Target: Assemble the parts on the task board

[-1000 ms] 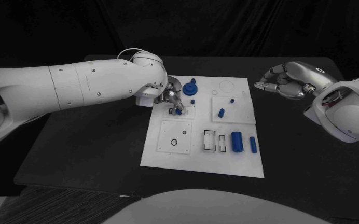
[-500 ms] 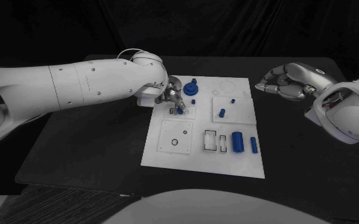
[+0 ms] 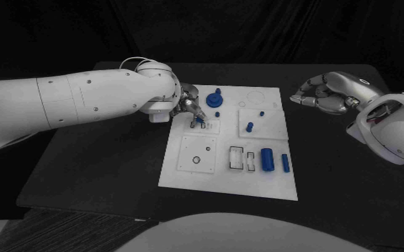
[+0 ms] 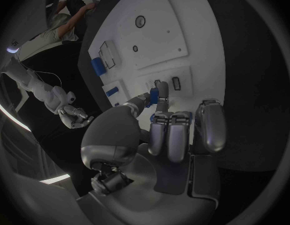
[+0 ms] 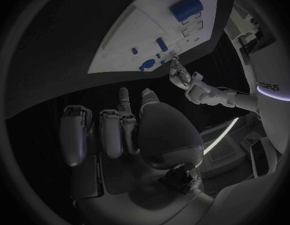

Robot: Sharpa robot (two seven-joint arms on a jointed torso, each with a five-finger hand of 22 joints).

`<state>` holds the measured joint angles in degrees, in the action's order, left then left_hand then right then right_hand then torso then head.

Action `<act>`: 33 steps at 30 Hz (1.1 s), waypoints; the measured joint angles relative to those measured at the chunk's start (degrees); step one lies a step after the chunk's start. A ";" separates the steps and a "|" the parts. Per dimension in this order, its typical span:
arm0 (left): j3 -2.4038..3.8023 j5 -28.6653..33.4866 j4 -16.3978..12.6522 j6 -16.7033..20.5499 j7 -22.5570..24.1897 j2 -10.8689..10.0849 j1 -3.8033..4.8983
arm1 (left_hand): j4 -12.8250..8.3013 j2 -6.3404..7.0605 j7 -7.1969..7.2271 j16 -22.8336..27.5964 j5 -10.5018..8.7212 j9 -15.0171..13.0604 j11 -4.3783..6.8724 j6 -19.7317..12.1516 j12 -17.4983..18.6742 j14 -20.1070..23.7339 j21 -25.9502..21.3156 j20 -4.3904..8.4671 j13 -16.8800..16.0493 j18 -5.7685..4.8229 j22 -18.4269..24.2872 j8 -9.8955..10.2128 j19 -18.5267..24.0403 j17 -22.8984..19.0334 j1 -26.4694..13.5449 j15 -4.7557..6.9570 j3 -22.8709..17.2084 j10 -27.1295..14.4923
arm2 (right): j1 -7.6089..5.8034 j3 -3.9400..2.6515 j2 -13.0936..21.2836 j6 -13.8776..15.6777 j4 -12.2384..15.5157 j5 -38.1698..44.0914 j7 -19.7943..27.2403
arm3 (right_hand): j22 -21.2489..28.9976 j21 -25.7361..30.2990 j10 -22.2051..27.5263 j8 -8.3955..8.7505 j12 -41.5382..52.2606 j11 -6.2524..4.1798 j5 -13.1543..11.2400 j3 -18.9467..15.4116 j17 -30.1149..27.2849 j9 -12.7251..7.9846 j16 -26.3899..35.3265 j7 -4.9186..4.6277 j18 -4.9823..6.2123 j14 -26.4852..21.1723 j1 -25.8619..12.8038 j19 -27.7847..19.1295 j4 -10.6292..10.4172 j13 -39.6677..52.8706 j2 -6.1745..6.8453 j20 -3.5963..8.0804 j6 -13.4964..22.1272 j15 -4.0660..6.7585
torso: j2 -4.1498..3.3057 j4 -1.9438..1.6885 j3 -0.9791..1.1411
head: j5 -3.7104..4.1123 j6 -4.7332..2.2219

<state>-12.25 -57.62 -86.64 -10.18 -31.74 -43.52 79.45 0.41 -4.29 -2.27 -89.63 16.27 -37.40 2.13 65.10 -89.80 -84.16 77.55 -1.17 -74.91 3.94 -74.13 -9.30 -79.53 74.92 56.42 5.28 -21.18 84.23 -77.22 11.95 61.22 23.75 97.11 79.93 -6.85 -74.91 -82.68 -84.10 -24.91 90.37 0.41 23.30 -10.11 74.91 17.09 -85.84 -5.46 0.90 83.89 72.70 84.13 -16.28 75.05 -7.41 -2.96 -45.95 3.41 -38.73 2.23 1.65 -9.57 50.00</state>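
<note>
The white task board point(image 3: 253, 147) lies mid-table. My left hand point(image 3: 188, 107) hovers over the board's far left corner. In the left wrist view its thumb and a finger pinch a small blue part point(image 4: 154, 95) just above a pair of slots point(image 3: 202, 126). On the board stand a blue gear-like piece point(image 3: 215, 98), short blue pegs point(image 3: 249, 126) and a large blue cylinder point(image 3: 267, 159), with a slimmer blue cylinder point(image 3: 285, 163) beside it. My right hand point(image 3: 324, 94) hangs off the board's far right corner, fingers curled in with nothing in them.
The board point(image 4: 164, 40) has a square plate with a round hole point(image 3: 196, 160) and rectangular slots point(image 3: 240, 158) at its near side. Bare black table point(image 3: 101, 164) lies to the left and right of the board. The right wrist view shows the board point(image 5: 138, 35) and my left hand point(image 5: 182, 76) beyond it.
My left arm has swung slightly left and away. The hand has risen a little from the slots, with the small blue part still at its fingertips. The right hand has barely moved.
</note>
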 measured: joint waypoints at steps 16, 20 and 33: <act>0.00 0.09 0.18 2.07 0.01 0.42 -0.37 | 0.07 0.14 0.15 0.00 -0.26 -0.05 -0.02 0.14 0.00 0.00 -0.22 -0.06 0.00 0.01 0.00 0.00 0.06 -0.01 -0.14 0.00 0.06 0.02 | 0.01 0.00 -0.53 -0.04 -0.09 0.00 -0.26 | 0.00 0.00 0.00 0.00 0.02 0.00 0.35 0.00 0.00 -0.05 -0.01 0.00 0.00 0.00 0.07 0.00 0.00 0.05 -0.06 0.00 0.00 0.00 | -0.04 -0.31 0.05 | -0.35 0.01; 0.00 0.09 0.42 2.02 -0.05 0.63 -0.53 | 0.17 0.14 0.14 0.00 -0.28 -0.05 -0.02 0.14 0.00 0.00 -0.25 -0.06 0.00 0.00 0.03 -0.01 0.06 -0.01 -0.14 0.00 -0.04 0.02 | 0.01 0.00 -0.58 -0.05 -0.12 0.00 -0.27 | -0.04 0.00 0.00 0.00 0.03 0.00 0.47 0.00 0.00 -0.05 -0.01 0.00 0.00 0.00 0.12 0.00 0.00 0.04 -0.01 0.00 0.00 -0.01 | 0.05 -0.31 0.05 | -0.37 0.01; 0.00 0.12 0.82 1.63 -0.28 0.82 -1.17 | 0.38 0.14 0.13 0.00 -0.31 -0.04 -0.03 0.13 0.00 0.01 -0.25 -0.06 0.00 0.00 0.03 0.20 0.06 -0.01 -0.14 0.00 0.05 0.03 | 0.02 0.00 -0.82 -0.14 -0.29 0.00 -0.32 | -0.03 0.00 0.00 0.00 -0.20 0.00 0.63 0.00 0.00 -0.05 -0.01 0.00 0.00 0.03 0.52 0.00 0.00 0.02 -0.07 0.00 0.00 -0.06 | 0.08 -0.23 0.00 | -0.69 0.01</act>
<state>-12.25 -57.50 -85.82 -8.55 -32.01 -42.70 78.28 0.80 -4.14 -2.14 -89.63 15.97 -37.44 2.10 65.23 -89.80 -84.15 77.30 -1.23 -74.91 3.94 -74.10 -9.09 -79.47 74.90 56.27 5.28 -21.13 84.26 -77.21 11.95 60.40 23.61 96.82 79.92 -7.17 -74.94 -82.68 -84.09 -24.91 90.17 0.41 23.92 -10.11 74.91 17.04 -85.85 -5.46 0.91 83.92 73.23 84.13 -16.28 75.07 -7.48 -2.96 -45.95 3.35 -38.65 2.01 1.65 -10.26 50.01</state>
